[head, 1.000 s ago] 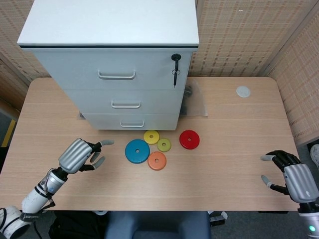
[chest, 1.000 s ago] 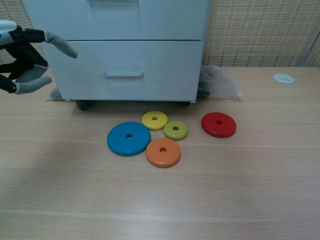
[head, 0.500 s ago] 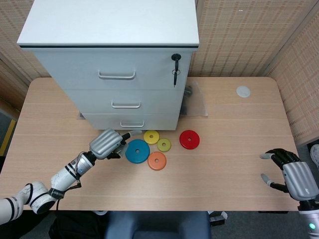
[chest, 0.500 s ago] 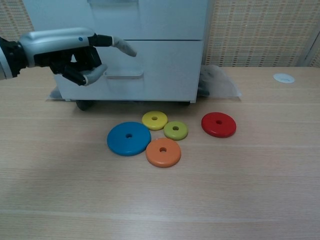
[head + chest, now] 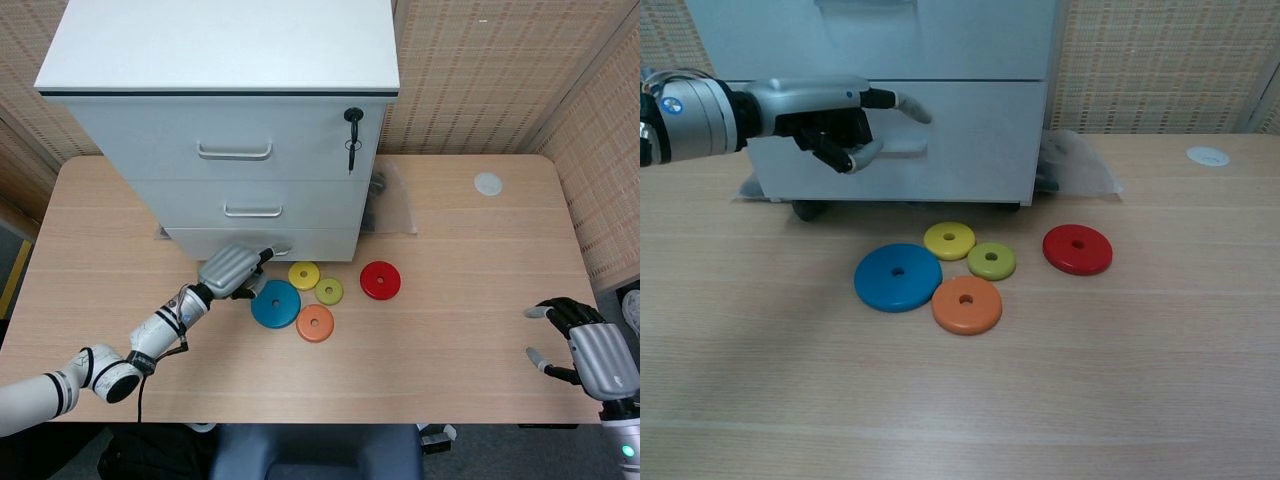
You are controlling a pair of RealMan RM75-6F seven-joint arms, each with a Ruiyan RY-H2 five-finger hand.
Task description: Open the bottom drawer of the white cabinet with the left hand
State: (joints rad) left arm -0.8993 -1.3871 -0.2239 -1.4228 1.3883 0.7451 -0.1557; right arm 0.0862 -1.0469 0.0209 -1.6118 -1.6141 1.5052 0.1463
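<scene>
At the back of the pale wood-grain table [image 5: 470, 330] stands the boxy white cabinet [image 5: 230, 60], its bottom drawer [image 5: 960, 140] closed and flush. Against that drawer's slim metal handle [image 5: 902, 149] sits the silver-shelled left hand [image 5: 830, 110], dark fingers curled under at the bar; whether they grip it I cannot tell. Smooth round discs lie clustered nearby, the blue disc [image 5: 898, 277] largest, while the right hand [image 5: 595, 355] rests far off, fingers loosely apart.

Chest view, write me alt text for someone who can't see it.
The robot's left hand reaches in from the left to the handle of the white cabinet's bottom drawer, the drawer not yet pulled out. On the wooden table in front lie five flat round discs: blue, yellow, olive green, orange and red.
</scene>
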